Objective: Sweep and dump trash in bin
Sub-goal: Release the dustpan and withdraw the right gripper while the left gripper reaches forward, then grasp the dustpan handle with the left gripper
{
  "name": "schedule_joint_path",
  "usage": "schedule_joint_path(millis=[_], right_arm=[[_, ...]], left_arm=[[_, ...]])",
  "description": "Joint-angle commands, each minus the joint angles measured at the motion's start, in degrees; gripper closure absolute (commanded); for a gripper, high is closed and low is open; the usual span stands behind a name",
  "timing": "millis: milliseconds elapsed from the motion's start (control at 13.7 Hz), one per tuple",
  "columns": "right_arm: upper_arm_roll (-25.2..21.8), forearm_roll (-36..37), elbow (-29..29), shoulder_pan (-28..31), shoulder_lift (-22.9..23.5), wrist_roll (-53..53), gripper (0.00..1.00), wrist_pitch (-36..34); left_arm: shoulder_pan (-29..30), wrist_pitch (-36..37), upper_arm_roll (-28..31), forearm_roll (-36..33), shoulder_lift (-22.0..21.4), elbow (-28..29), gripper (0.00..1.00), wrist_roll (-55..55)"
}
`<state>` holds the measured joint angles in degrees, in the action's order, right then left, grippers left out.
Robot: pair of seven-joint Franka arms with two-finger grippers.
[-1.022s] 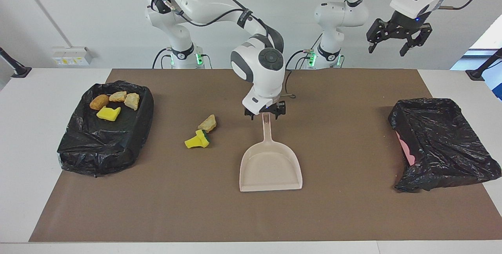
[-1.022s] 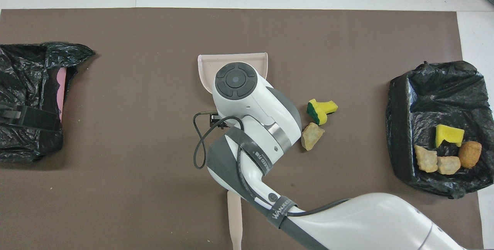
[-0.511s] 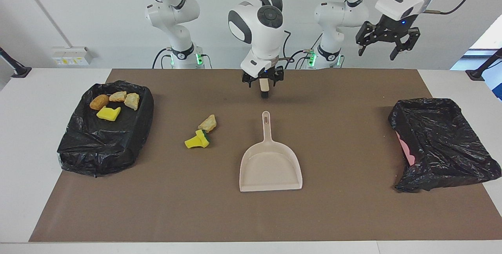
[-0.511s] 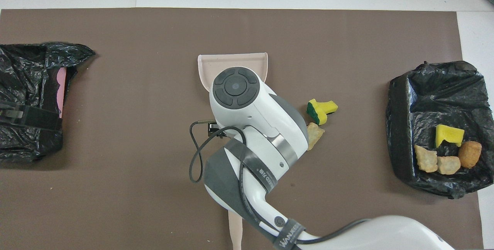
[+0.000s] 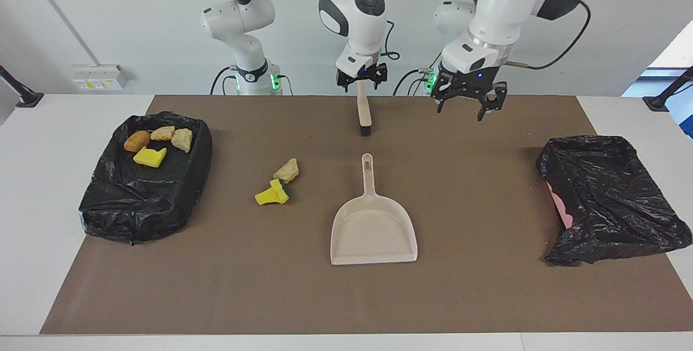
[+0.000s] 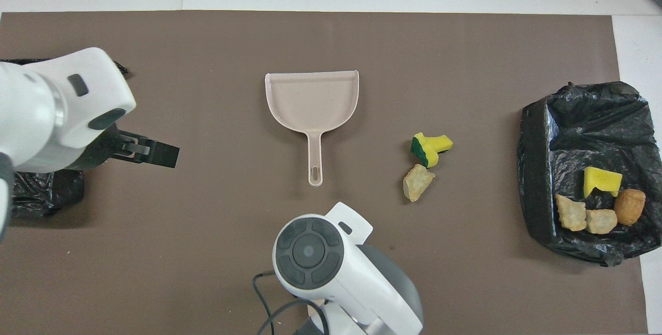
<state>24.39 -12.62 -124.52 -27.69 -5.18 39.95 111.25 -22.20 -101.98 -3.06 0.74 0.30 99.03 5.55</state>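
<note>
While two scraps (image 5: 277, 183) wait on the mat beside the empty dustpan (image 5: 373, 232) and four lie in the bin (image 5: 108, 199), the right gripper (image 5: 361, 77), open-fingered, hovers over the brush (image 5: 364, 112), apparently to sweep; the left gripper (image 5: 469, 97) hangs spread, empty.

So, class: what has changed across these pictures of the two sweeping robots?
The right gripper rose from the dustpan handle and drew back over the brush. The left gripper came down and inward over the mat. Dustpan, brush, trash and bins stayed put.
</note>
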Motion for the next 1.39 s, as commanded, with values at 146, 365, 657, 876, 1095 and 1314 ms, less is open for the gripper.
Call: schedule_joint_path(millis=[146,365,657,876,1095,1314], right_arm=[[-0.2,-2.5,-10.6,-4.2,-6.9,-0.7,0.00,5.3],[-0.2,-4.1,-14.4,-8.6,-6.4,2.7,0.00,12.8],[-0.2,-4.2,-16.0,-11.2,-6.2,5.3,0.00,14.4],[-0.2,-4.2,-17.6,-13.6,-5.9,7.1,0.00,15.1],[-0.2,-4.2,-18.0,-14.5,-4.7,8.6,0.00,17.2],[-0.2,-4.2,-18.0,-14.8,-4.1,8.8,0.00,18.0]], left_arm=[[-6.8,-9.9,1.0,-0.4,8.3,1.9,0.00,9.5],[-10.4,-14.0,1.0,-0.7,13.5,1.7,0.00,14.6],[-12.0,-19.6,1.0,-0.9,17.5,1.0,0.00,19.6],[-12.9,-20.4,1.0,-1.1,21.6,-1.4,0.00,22.7],[-13.9,-20.5,1.1,-2.4,23.3,-2.7,0.00,25.5],[-14.0,-20.3,1.1,-2.7,24.9,-3.1,0.00,26.1]])
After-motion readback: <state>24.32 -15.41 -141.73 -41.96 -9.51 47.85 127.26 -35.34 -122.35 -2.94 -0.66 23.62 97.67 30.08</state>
